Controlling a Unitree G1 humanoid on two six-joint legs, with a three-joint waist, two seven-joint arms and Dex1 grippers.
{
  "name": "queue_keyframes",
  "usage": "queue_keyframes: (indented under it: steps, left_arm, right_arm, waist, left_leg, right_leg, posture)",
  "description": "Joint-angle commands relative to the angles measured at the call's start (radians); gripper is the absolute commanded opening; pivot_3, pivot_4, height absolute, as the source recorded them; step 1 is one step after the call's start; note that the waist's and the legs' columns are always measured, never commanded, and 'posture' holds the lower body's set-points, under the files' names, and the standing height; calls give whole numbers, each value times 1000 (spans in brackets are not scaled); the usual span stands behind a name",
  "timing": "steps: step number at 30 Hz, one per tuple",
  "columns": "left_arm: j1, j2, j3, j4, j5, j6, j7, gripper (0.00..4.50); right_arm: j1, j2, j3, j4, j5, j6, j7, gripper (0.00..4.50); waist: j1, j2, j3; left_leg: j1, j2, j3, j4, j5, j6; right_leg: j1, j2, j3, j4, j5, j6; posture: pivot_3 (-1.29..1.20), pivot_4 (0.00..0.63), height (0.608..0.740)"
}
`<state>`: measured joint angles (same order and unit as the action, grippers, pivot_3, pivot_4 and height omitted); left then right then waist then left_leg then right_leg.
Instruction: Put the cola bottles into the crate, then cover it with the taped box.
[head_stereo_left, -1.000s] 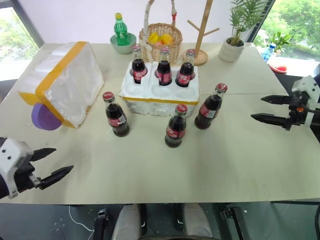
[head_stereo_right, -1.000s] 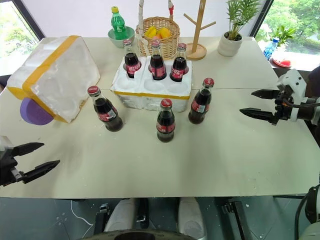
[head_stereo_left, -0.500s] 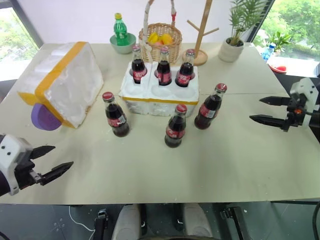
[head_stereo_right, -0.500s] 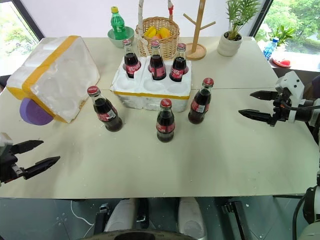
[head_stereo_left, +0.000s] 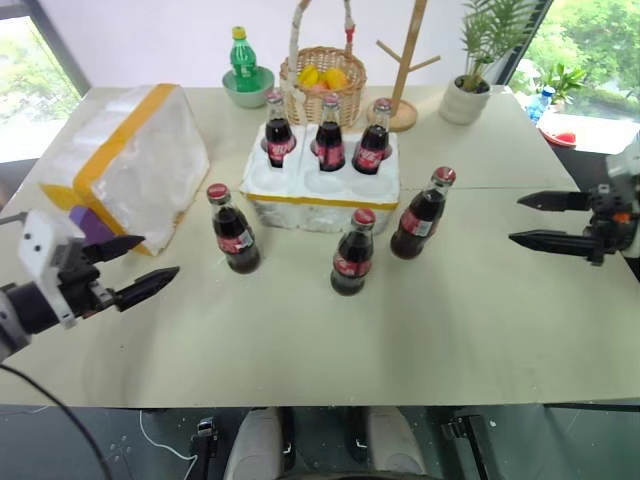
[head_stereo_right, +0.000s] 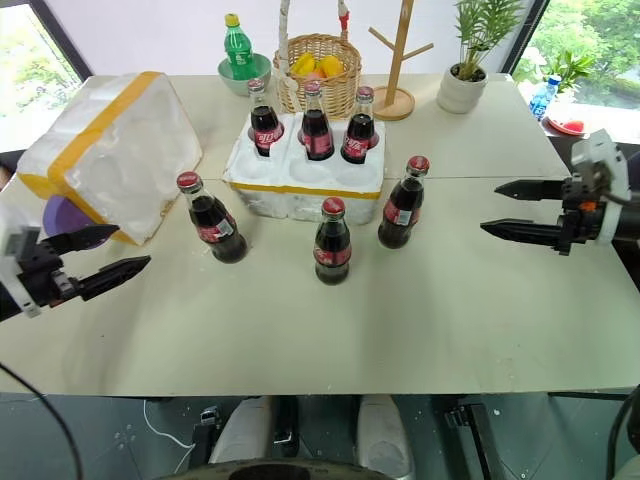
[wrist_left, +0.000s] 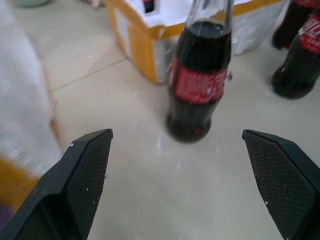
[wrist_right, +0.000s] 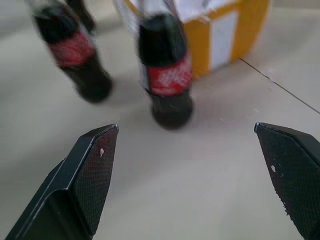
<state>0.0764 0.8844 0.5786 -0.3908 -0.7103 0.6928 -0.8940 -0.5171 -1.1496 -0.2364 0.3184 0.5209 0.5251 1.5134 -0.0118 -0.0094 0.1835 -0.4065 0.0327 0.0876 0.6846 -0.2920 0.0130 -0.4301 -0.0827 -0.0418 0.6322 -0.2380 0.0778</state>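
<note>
The taped box (head_stereo_left: 130, 160) is partly cut off by the left gripper (head_stereo_left: 140, 268); both it and the right gripper (head_stereo_left: 528, 220) are spread wide, empty. Bottle necks are cropped in wrist views.

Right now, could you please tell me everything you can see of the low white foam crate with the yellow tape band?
The low white styrofoam crate is a rectangular block with round holes in its top and a yellow tape band around its side. It sits flat on the beige table, in front of the woven wicker basket. Three glass cola bottles with red caps stand upright in its back row; the front holes are empty. Three more cola bottles stand on the table before it, apart from it. Neither gripper touches it.
</note>
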Motion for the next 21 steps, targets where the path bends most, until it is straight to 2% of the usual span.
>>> queue_keyframes:
  steps: [1,9,13,21]
  left_arm:
    - [-91,24,-105,55,25,-30,-31,4360]
    - [-359,-26,-342,253,125,-119,-82,4360]
    - [-464,-61,-421,334,156,-143,-117,4360]
    - [-556,-126,-558,432,254,-240,-183,4360]
  right_arm:
    - [14,-40,-76,-144,115,125,28,4500]
    - [99,-36,-174,-430,275,304,-39,4500]
    - [93,-25,-188,-481,319,340,-90,4500]
    - [74,-23,-184,-519,375,369,-153,4500]
  waist:
    - [-3,0,0]
    - [5,0,0]
    - [4,-1,0]
    - [2,-1,0]
  left_leg:
    - [0,1,0,0,0,0]
    - [0,1,-1,0,0,-1]
    - [0,0,-1,0,1,-1]
    - [0,0,-1,0,1,-1]
  right_leg:
    - [0,1,0,0,0,0]
    - [0,1,0,1,0,0]
    - [0,1,0,1,0,1]
    - [0,2,0,1,1,1]
  posture:
    - [0,150,740]
    - [0,150,740]
    - [0,150,740]
    - [0,150,740]
